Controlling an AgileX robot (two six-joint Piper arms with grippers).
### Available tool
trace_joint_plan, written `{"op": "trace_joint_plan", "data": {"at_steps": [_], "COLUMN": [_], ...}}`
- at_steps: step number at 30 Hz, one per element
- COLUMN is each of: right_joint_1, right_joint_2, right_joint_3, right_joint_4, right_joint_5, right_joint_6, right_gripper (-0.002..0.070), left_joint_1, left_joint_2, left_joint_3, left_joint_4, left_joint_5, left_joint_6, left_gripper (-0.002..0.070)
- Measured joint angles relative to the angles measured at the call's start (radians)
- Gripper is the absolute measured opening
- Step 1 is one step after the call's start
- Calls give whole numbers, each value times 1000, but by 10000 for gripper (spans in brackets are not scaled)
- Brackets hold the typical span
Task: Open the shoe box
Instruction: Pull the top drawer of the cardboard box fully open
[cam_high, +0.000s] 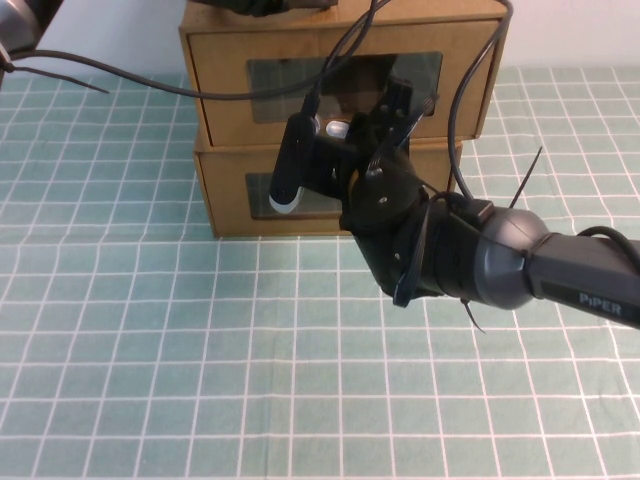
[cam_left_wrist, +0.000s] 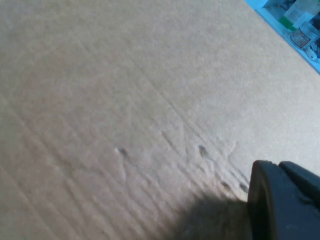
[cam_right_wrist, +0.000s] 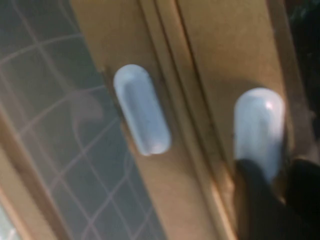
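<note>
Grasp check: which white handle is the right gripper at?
The handle away from the window, at right gripper; other handle borders it. Left gripper: over cardboard.

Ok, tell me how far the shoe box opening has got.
Done: the approach, with the right gripper at a white handle on the stacked shoe boxes. In hand: seemingly taking hold of it. Left: the pull, since both look shut. The left gripper sits over bare cardboard.

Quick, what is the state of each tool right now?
Left tool: close over bare cardboard; open or closed cannot be told.
Right tool: at a white handle; grip cannot be told.
</note>
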Motion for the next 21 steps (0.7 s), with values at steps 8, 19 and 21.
{"op": "trace_joint_plan", "data": {"at_steps": [8,19,21], "right_joint_1": [0,8,12], "right_joint_2": [2,-10,-27], "right_joint_3": [-1,25,54], "right_joint_4": [6,5,-7], "right_joint_5": [4,20,18], "right_joint_6": [0,0,2], "right_gripper": [8,6,5], "left_joint_1": [0,0,-2], "left_joint_2": [0,0,0], "left_joint_3": [0,0,0], "left_joint_4": [0,8,10], "left_joint_5": [0,0,0], "left_joint_6": [0,-19,-30], "left_gripper": [-5,-6,-5]}}
